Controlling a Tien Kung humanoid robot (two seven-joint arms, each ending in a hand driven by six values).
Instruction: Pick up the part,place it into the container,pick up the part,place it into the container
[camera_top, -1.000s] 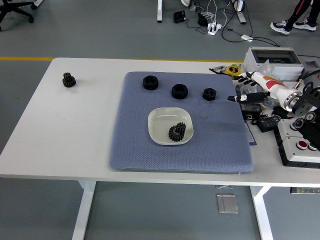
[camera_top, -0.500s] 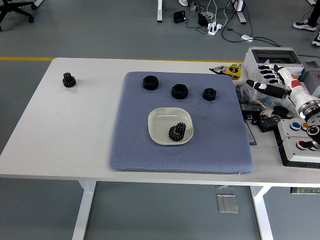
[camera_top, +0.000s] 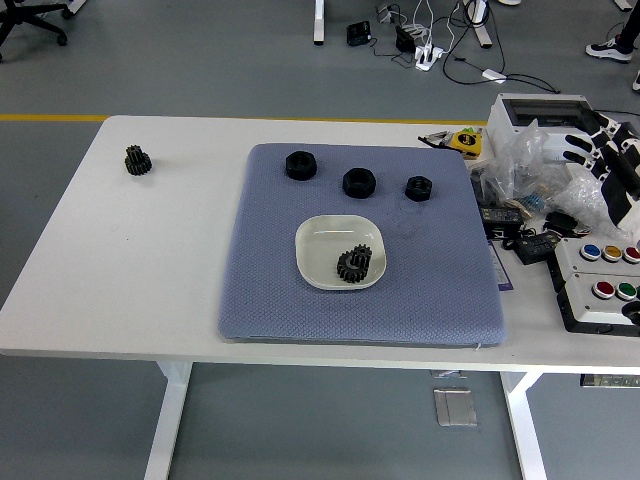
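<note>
Right hand (camera_top: 612, 165) at your far right edge, fingers loosely spread, holding nothing | one gear (camera_top: 354, 264) sits in the dish (camera_top: 322, 240) | three parts (camera_top: 359, 182) wait on the mat (camera_top: 430, 290), easily reachable.

Grey floor (camera_top: 200, 60), yellow line (camera_top: 50, 117), possibly office chair base (camera_top: 30, 22)

1. A white table (camera_top: 130, 270) is seen across the view, on white legs over a grey floor.
2. A blue-grey mat (camera_top: 440, 270) is laid on its middle.
3. A small black gear (camera_top: 137, 160) is set on the bare top, far left, well apart from the mat.
4. A box with coloured buttons (camera_top: 600, 285), a grey case (camera_top: 535, 112), clear plastic bags (camera_top: 530, 165) and yellow tape (camera_top: 465, 142) are crowded at the right end.
</note>
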